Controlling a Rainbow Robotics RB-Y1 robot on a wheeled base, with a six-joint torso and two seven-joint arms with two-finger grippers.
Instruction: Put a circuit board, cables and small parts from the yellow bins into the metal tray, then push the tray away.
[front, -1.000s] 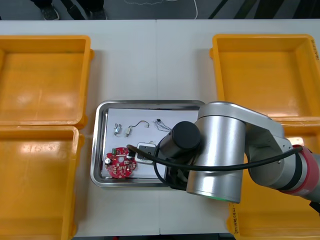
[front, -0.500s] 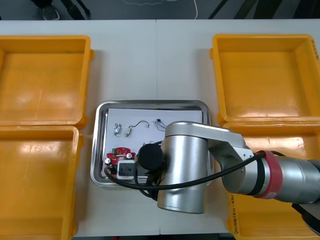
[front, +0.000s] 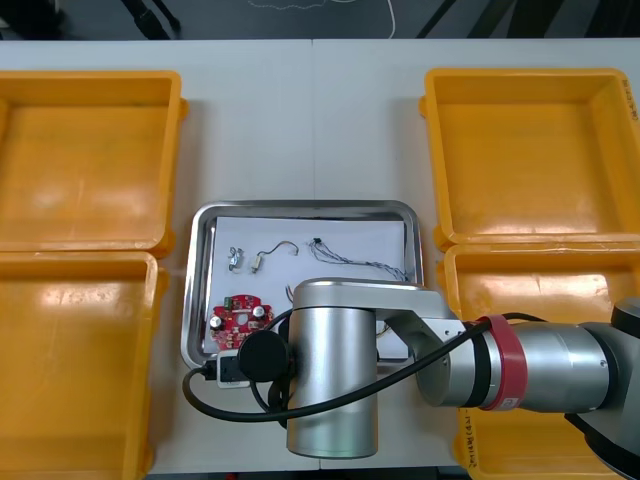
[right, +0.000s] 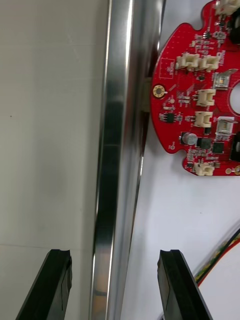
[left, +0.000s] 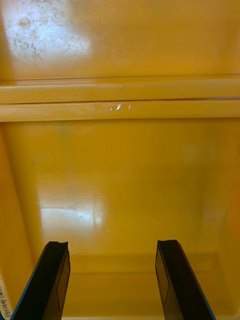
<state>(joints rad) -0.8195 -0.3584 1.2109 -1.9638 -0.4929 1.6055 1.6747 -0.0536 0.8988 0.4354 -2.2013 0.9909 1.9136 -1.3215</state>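
Observation:
The metal tray lies mid-table with a white inside. In it are a round red circuit board, small metal parts and a thin cable. My right arm covers the tray's near part, its wrist over the near left corner. In the right wrist view my right gripper is open, astride the tray's rim. One finger is over the table, the other over the white inside. The circuit board lies beyond, close to the rim. A red and yellow cable shows beside one finger.
Yellow bins stand at far left, near left, far right and near right. My left gripper hangs open over the bare floor of a yellow bin.
My right arm has swung leftward across the tray's near part. Its wrist went from the tray's middle to the near left corner, uncovering the thin cable.

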